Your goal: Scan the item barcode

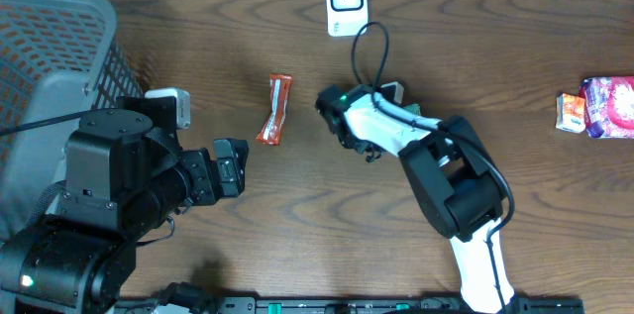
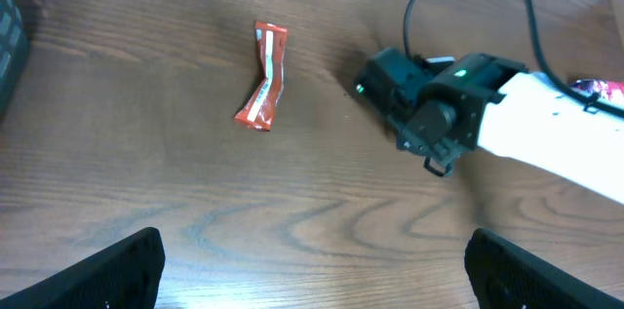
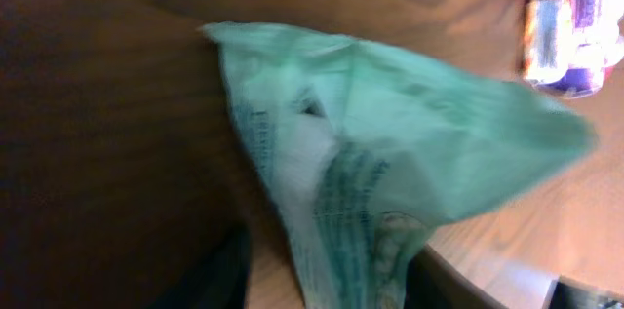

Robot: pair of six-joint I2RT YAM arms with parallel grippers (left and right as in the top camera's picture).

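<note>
My overhead camera looks straight down on the bench (image 1: 317, 245), far enough to take in its full width. My left wrist camera sits back, angled down across the wood at the orange wrapper (image 2: 263, 77) and the right arm (image 2: 546, 134), both shared with overhead. My right wrist camera sits hard against a blurred green packet (image 3: 390, 143).

Basket (image 1: 50, 47) left; snack bar (image 1: 274, 108) centre; scanner (image 1: 345, 2) far edge; packets (image 1: 599, 106) right.
</note>
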